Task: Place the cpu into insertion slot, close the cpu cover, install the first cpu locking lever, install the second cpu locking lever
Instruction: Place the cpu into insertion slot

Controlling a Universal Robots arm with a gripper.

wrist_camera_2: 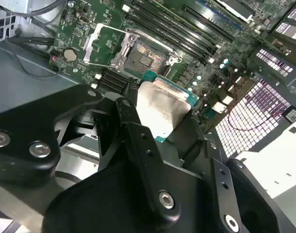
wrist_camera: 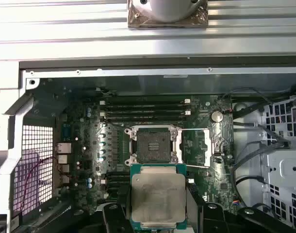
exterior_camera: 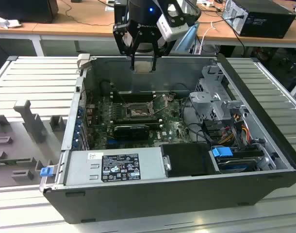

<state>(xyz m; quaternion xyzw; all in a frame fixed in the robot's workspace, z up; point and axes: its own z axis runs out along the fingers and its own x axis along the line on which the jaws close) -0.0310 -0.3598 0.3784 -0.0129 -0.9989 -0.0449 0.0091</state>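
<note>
Gripping one cpu (wrist_camera: 158, 196), one hand (exterior_camera: 142, 64) above one insertion slot (wrist_camera: 154, 146)

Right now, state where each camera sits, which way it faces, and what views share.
Exterior view: off the arm, above the open computer case, looking down into it; the gripper shows over its far wall.
First wrist view: on the wrist, facing straight down at the insertion slot; the gripper shows either side of the cpu.
Second wrist view: on the wrist, angled across the motherboard; gripper links in the foreground.
Shared: all three show the held cpu and the insertion slot.
</note>
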